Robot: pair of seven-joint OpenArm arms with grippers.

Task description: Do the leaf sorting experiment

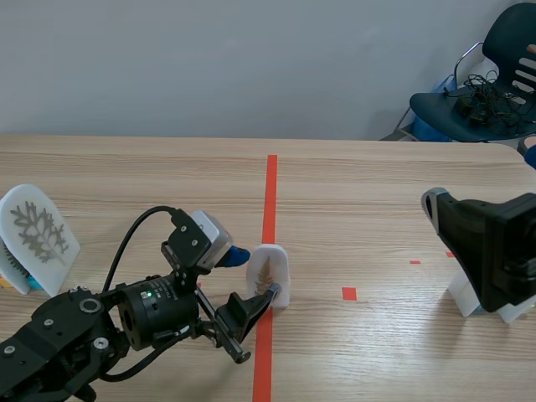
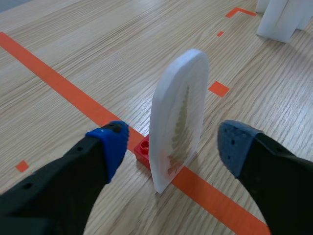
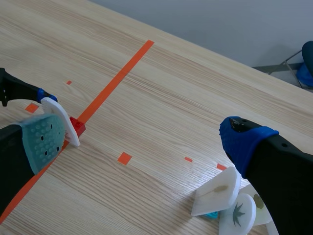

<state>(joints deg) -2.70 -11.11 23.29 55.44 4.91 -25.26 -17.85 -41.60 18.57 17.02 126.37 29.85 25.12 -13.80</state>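
Wooden table (image 1: 377,193), leaf card (image 2: 178,117) between spread left gripper (image 2: 173,143)

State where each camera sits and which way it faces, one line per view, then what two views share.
Scene view: between the arms, facing across the table toward the wall; left arm and right arm show.
Left wrist view: on the left arm, looking forward and down at the upright leaf card standing inside its open left hand.
Right wrist view: on the right arm, looking down across the table past its open right hand.
Shared: all three show that card on the orange-red line.
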